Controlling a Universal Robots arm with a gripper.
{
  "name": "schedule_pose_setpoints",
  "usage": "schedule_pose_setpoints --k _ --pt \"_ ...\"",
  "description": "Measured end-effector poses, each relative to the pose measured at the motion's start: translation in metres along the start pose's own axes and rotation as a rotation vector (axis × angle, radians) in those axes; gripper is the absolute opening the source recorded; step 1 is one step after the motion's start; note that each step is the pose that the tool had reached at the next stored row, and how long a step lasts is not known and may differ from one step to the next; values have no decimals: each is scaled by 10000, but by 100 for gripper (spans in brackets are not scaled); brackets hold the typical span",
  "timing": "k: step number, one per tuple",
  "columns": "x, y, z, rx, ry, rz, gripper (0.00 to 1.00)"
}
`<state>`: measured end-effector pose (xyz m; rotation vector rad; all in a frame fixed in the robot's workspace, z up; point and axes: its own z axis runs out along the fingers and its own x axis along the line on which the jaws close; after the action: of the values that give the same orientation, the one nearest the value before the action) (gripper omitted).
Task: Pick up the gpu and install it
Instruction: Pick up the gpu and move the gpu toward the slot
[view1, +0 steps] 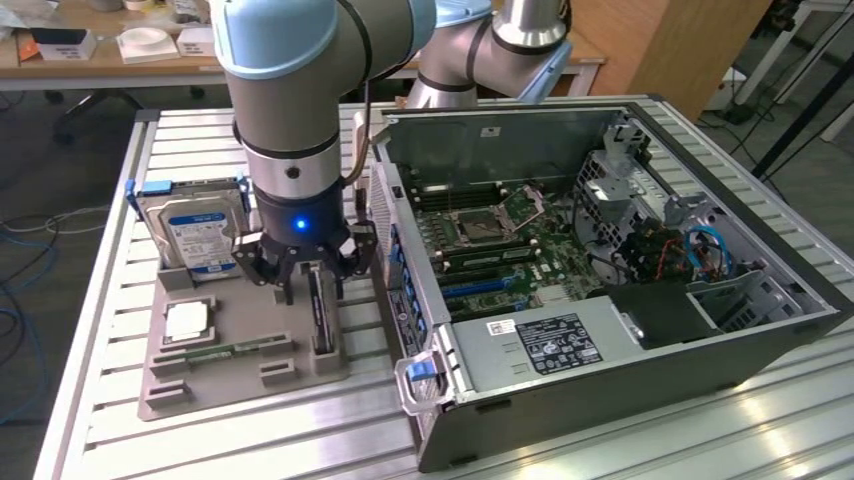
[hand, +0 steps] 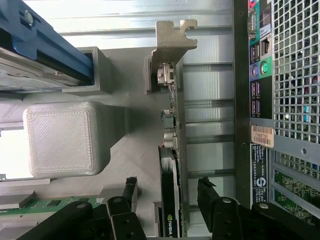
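The gpu (view1: 322, 318) stands on edge in a slot of the grey holder tray (view1: 247, 382), a thin dark card with its silver bracket (hand: 174, 41) at one end. My gripper (view1: 310, 285) hangs right over it, open, with one finger on each side of the card. In the wrist view the gpu (hand: 172, 150) runs between the two black fingertips (hand: 131, 189), and a small gap shows on both sides, so my gripper (hand: 169, 192) straddles the card without pinching it.
The open computer case (view1: 747, 345) lies at the exterior view's right, motherboard (view1: 514, 250) exposed, its rear panel (hand: 260, 100) close beside the gpu. On the tray also sit a silver hard drive (view1: 200, 235), a processor chip (view1: 187, 320) and a green memory stick (view1: 238, 352).
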<state>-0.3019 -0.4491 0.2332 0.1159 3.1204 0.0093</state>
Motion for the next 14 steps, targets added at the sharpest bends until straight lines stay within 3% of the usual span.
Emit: schedule_pose_setpoints --k 6,7,10,11,14 --pt "0 0 0 0 0 0 59" --pt "0 0 0 0 0 0 52" --pt "0 0 0 0 0 0 50" --pt "0 0 0 0 0 0 44" --pt "0 0 0 0 0 0 38"
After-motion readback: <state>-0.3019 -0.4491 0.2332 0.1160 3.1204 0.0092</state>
